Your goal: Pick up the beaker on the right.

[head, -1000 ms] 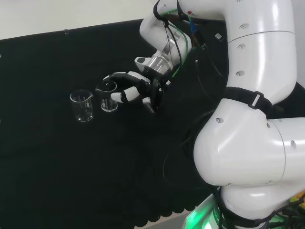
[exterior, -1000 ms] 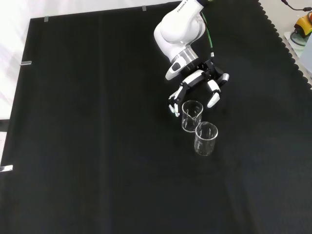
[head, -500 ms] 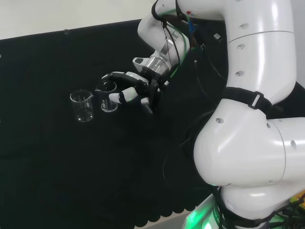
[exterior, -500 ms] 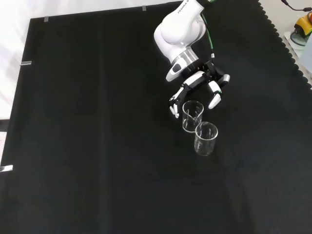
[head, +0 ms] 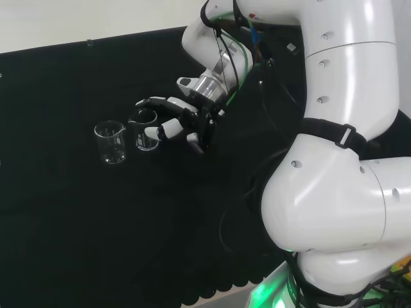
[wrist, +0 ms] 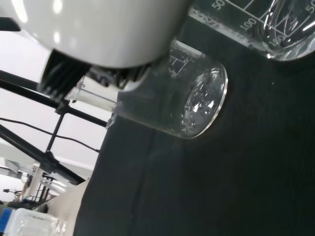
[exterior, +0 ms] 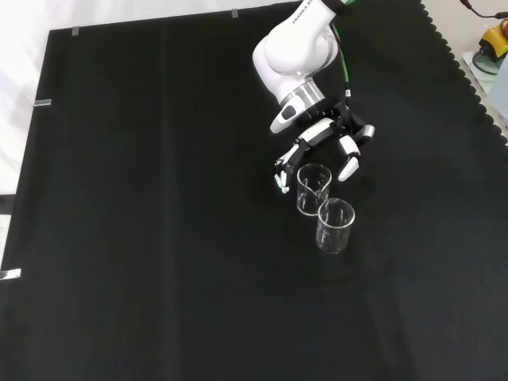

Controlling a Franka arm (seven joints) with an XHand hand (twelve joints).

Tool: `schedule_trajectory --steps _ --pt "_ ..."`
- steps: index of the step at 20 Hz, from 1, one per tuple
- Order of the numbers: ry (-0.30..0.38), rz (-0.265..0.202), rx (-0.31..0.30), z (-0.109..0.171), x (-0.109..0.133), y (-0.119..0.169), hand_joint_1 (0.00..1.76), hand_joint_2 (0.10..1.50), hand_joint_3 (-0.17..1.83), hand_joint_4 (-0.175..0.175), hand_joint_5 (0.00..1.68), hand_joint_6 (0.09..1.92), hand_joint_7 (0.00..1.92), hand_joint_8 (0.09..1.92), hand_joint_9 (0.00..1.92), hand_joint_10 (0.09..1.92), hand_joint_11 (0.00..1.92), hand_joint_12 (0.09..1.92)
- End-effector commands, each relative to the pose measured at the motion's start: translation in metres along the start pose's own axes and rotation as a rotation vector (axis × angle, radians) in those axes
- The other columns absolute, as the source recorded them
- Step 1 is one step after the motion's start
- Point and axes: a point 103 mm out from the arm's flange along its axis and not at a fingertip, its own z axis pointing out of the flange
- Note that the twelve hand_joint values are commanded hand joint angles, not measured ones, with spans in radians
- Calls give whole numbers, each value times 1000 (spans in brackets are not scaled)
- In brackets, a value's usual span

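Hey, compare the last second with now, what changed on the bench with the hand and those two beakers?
The robot hand eased a little to the left in the head view, closing in on the nearer beaker, its fingers now curving around either side of it in the front view. Whether they touch the glass is not clear. Both that beaker and the other beaker stayed upright where they stood on the black cloth.

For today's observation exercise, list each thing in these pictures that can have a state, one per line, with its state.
Clear glass beaker nearer the hand: upright on the cloth, looks empty, fingers on either side of it.
Second clear glass beaker: upright, looks empty, untouched, right beside the first.
Black and white hand: fingers curved around the nearer beaker, contact not clear.
Black cloth: spread flat.
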Motion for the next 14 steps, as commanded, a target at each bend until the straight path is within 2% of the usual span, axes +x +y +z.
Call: schedule_trajectory --steps 1,6,14 --pt "-32 -3 -9 0 1 5 1064 274 1159 -7 281 496 328 636 361 546 0 1154" --pt "-25 -4 -8 -9 -3 5 1067 274 1154 -2 299 500 332 633 358 547 0 1140" --pt "-31 -3 3 -3 -5 7 1072 275 1149 3 322 510 344 632 362 549 0 1129"
